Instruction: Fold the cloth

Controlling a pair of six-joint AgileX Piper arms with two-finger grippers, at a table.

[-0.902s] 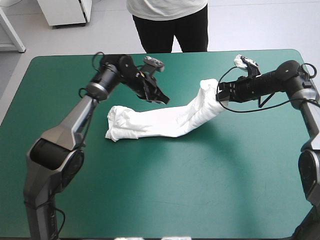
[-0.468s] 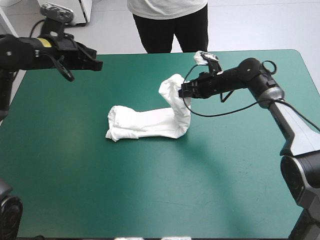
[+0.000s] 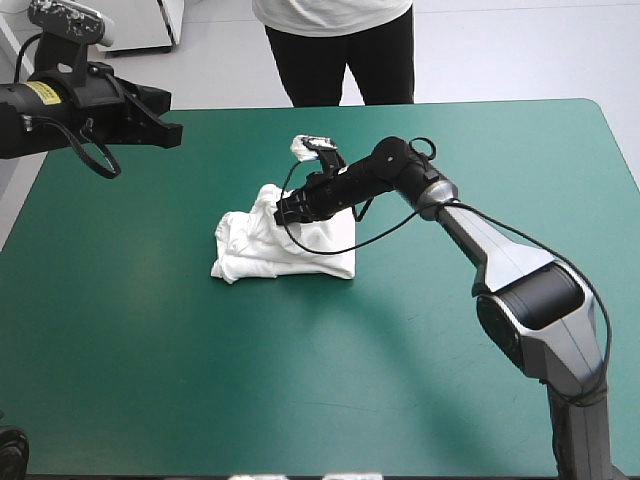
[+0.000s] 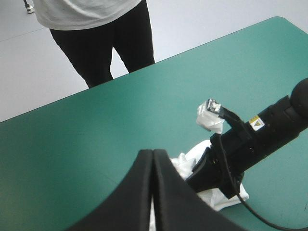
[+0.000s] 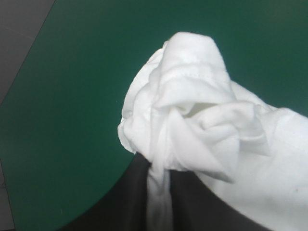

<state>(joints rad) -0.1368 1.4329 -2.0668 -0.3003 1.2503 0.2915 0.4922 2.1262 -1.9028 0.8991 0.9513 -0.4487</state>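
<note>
The white T-shirt (image 3: 262,246) lies as a folded bundle left of the table's middle, one end doubled back over the rest. My right gripper (image 3: 283,212) hovers over the bundle's top, shut on the T-shirt; its wrist view shows a bunched white fold (image 5: 192,125) pinched between the black fingers (image 5: 130,202). My left gripper (image 3: 172,132) is raised high above the table's far left corner, shut with nothing in it. From there its wrist view looks down on the T-shirt (image 4: 192,161) and the right gripper (image 4: 195,180), its own fingers (image 4: 144,192) meeting in an arch.
A person stands beyond the table's far edge (image 3: 330,106), not over the top. Teal-green cover (image 3: 330,380) lies bare in front of and to the right of the bundle.
My right gripper has carried the T-shirt's right end leftward over the bundle, doubling it. The left arm rose away to the far left and now holds still.
</note>
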